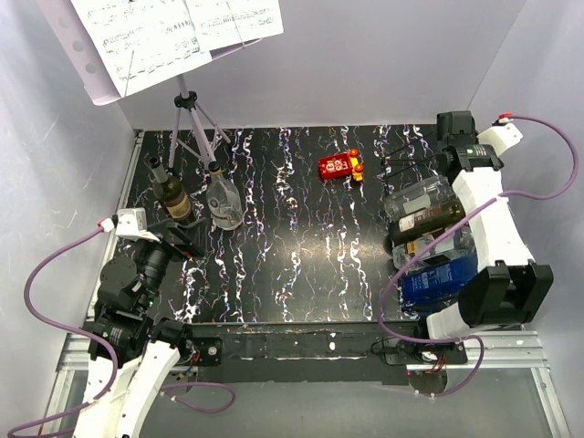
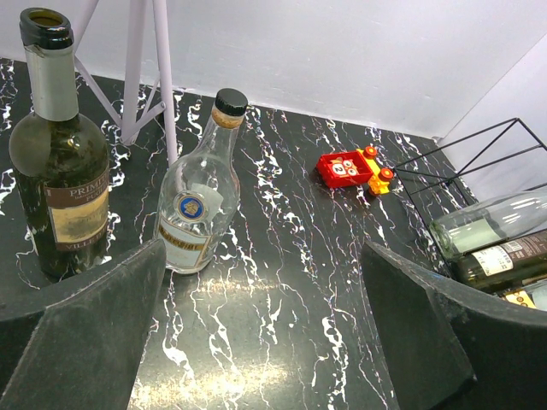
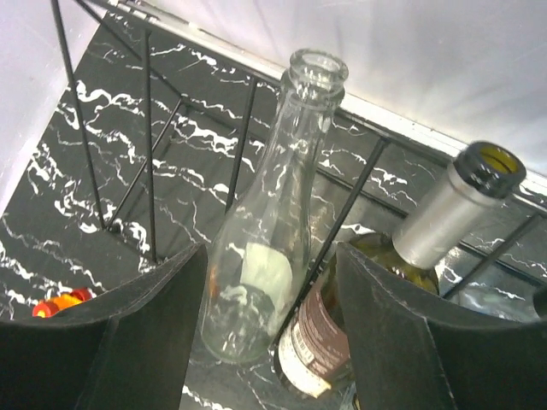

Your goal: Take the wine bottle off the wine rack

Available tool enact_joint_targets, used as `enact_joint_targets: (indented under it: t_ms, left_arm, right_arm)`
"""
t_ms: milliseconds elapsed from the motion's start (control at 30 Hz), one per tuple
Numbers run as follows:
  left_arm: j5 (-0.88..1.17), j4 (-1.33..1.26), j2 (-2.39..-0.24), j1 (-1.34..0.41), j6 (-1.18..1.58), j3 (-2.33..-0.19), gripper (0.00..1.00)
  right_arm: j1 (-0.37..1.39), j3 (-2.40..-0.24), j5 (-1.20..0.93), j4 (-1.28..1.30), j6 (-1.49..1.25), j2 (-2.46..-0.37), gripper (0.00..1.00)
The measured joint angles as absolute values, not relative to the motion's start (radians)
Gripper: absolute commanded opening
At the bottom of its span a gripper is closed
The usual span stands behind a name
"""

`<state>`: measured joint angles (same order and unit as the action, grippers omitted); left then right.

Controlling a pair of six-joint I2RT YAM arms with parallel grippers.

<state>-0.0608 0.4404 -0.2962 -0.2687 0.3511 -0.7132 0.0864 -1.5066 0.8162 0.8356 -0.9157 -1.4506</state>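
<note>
The black wire wine rack (image 3: 149, 128) stands at the table's right side (image 1: 401, 151), with several bottles lying in it. A clear wine bottle (image 3: 291, 154) lies with its neck pointing away from the wrist camera. My right gripper (image 3: 272, 252) is open and not yet around its body. The left finger (image 3: 162, 325) is still short of the glass. A rack bar and a dark green bottle with a silver foil neck (image 3: 444, 213) lie beyond the right finger (image 3: 402, 333). My left gripper (image 2: 263, 248) hangs open over bare table at the far left (image 1: 182, 239), holding nothing.
Two bottles stand upright ahead of the left gripper: a dark one (image 2: 60, 171) and a clear flask-shaped one (image 2: 201, 205). A red toy (image 1: 339, 166) lies mid-table at the back. A music stand's tripod (image 1: 187, 119) stands back left. White walls close in both sides.
</note>
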Motion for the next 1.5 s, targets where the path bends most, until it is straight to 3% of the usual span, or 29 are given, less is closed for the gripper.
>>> enact_joint_targets:
  t_ms: [533,700,933,1133,1367,1500]
  left_arm:
    - [-0.06,0.44,-0.297,-0.269,0.351,-0.713,0.98]
    - [-0.059,0.44,-0.297,-0.271,0.351,-0.713,0.98]
    - [-0.06,0.44,-0.297,-0.271,0.351,-0.713,0.98]
    - [-0.06,0.44,-0.299,-0.271,0.35,-0.713,0.98]
    - [-0.06,0.44,-0.3,-0.271,0.35,-0.713,0.98]
    - [-0.06,0.44,-0.302,-0.271,0.35,-0.713,0.98]
  right_arm:
    - [-0.035,-1.543,0.791,0.794,-0.947,-1.622,0.7]
    - [-0.062,-1.543,0.781,0.756,-0.946,-1.664,0.66]
    - [-0.09,-1.536,0.762,0.699,-0.944,-1.678,0.54]
    - [-0.107,-1.489,0.752,0.64,-0.95,-1.671,0.35]
    - [-0.113,-1.446,0.724,0.574,-0.919,-1.642,0.03]
    - [-0.114,-1.398,0.69,0.508,-0.881,-1.602,0.01]
